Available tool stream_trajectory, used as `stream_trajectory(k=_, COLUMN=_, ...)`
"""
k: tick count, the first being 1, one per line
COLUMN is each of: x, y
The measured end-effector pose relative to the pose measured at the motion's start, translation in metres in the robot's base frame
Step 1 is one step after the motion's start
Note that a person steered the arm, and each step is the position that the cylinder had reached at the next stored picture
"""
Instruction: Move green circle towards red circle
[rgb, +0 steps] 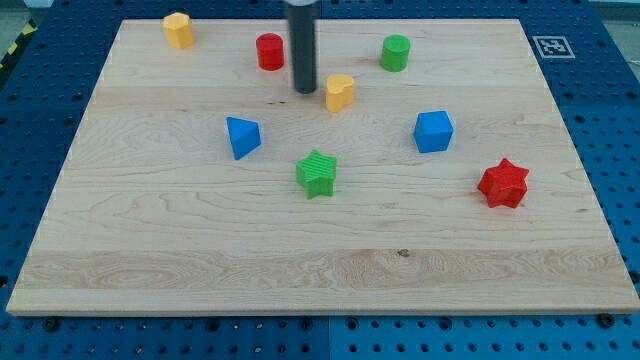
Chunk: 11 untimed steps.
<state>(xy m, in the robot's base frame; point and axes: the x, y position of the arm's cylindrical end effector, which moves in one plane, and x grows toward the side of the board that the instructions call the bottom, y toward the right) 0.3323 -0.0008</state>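
Camera view: wooden counter on a blue pegboard base. My tip sits down on the far centre, between the red circle on its left and the yellow heart-ish block just beside it on the right. No claw on this rod, so spread or pinched doesn't apply. Green circle at far right of centre, well apart from the red circle, rod between them. Yellow block far left. Blue triangle, green star, blue cube mid-board. Red star right.
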Motion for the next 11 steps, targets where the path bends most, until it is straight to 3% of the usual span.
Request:
stream_trajectory(k=4, x=-0.02, y=0.135)
stream_trajectory(k=6, x=-0.052, y=0.137)
stream_trajectory(k=11, x=-0.043, y=0.125)
